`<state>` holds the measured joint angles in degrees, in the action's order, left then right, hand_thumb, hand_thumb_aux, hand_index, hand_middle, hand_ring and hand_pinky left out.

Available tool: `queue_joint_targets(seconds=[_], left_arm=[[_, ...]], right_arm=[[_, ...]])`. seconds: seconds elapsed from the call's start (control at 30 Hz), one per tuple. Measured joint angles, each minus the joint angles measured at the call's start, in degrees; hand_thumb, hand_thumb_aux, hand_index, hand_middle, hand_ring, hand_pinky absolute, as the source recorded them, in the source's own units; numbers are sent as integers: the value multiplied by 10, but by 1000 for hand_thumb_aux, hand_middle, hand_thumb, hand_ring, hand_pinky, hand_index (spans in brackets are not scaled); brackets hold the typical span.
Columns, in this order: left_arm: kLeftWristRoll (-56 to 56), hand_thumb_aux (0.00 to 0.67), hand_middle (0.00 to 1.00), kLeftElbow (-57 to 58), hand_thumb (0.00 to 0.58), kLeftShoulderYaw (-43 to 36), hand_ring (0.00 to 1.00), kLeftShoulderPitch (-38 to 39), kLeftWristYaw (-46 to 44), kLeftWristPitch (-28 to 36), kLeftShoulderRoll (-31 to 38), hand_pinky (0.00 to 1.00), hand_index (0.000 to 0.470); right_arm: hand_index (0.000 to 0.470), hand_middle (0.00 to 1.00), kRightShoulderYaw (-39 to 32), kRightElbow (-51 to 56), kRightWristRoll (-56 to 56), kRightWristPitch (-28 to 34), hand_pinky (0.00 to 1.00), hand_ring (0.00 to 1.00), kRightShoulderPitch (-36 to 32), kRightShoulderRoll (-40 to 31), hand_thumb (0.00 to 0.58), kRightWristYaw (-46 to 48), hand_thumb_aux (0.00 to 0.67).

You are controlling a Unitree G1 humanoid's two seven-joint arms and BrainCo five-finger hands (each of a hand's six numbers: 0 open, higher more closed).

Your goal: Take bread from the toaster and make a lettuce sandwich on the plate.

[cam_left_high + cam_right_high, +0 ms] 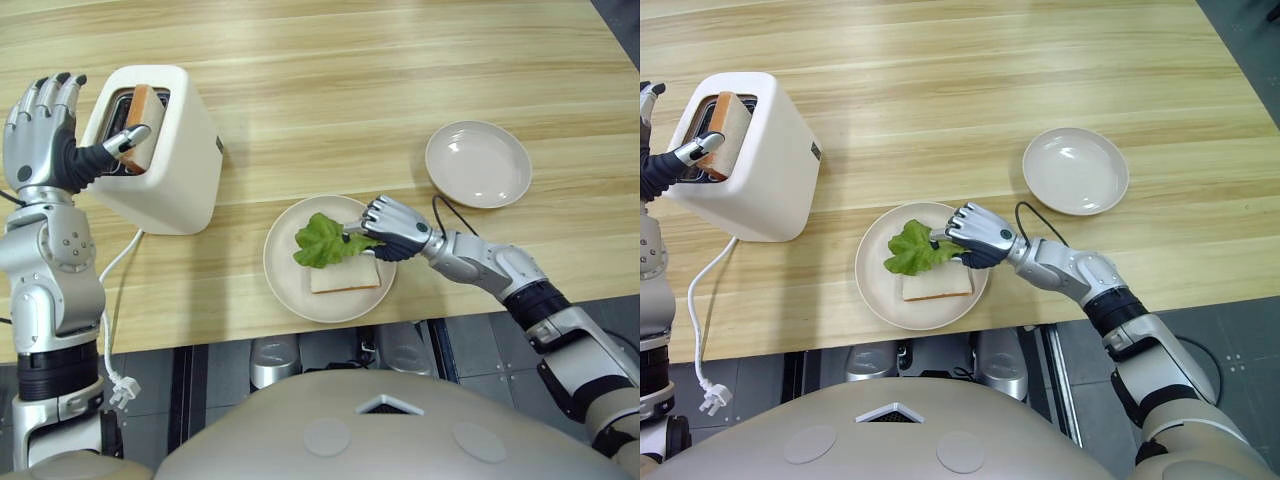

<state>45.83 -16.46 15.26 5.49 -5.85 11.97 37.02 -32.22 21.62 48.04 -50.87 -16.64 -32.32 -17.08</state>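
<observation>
Fingers [378,214] of the right hand [398,230] are curled down and pinching the stem end of a ruffled green lettuce leaf [320,240], so that hand's definitely got hold of it. The leaf lies across the top-left corner of a pale square bread slice [348,277], which sits flat on the round beige plate [285,275] near the front edge of the light wooden table [350,80].

So as far as I can judge, we're roughly halfway: bottom slice down, lettuce basically in place but not let go of yet. What's left is the top slice. That one's standing upright in the slot of the cream-white plastic toaster [180,170] over on the left, a toasted brown-edged bread slice [146,118] poking out the top.

Poses: the right forearm comes in low from the right, palm down over the plate's right side. The left hand [45,130] is up beside the toaster, long fingers straight and holding nothing. Only the thumb stretches across, its tip hovering above the slice in the slot. I'd call that ready to grab, not a grasp. A smaller beige dish [478,163] sits off to the right, well apart from the sandwich plate.
</observation>
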Motion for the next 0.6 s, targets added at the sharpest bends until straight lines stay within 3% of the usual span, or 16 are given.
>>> queue_joint_targets(seconds=[0.03, 0.07, 0.1, 0.13, 0.17, 0.2, 0.6], left_arm=[[4, 0, 0, 1, 0, -7, 0, -3, -3, 3, 0, 0, 0], [8, 0, 0, 5, 0, -19, 0, -7, -6, 5, 0, 0, 0], [9, 347, 0, 11, 445, -32, 0, -11, -9, 7, 0, 0, 238], [9, 507, 0, 17, 546, -39, 0, -15, -12, 8, 0, 0, 348], [10, 507, 0, 27, 546, -49, 0, -21, -15, 11, 0, 0, 348], [10, 670, 0, 34, 580, -57, 0, -25, -16, 14, 0, 0, 460], [8, 670, 0, 51, 580, -80, 0, -43, -6, 40, -1, 0, 460]], right_arm=[[0, 0, 0, -2, -2, 0, 0, 0, 2, 0, 0, 6, 0], [0, 0, 1, -3, -7, 0, 0, 0, 7, 0, 0, 15, 0], [0, 0, 1, -4, -11, 0, 0, 0, 13, 0, 0, 22, 0], [0, 0, 1, -4, -13, 0, 0, 0, 16, 0, 0, 26, 0], [0, 0, 3, -5, -18, 0, 0, 0, 20, 0, 0, 31, 0], [0, 0, 6, -9, -19, 1, 0, 0, 21, 0, 0, 33, 0], [0, 0, 109, -55, -52, 9, 0, 0, -1, -9, 0, 42, 0]])
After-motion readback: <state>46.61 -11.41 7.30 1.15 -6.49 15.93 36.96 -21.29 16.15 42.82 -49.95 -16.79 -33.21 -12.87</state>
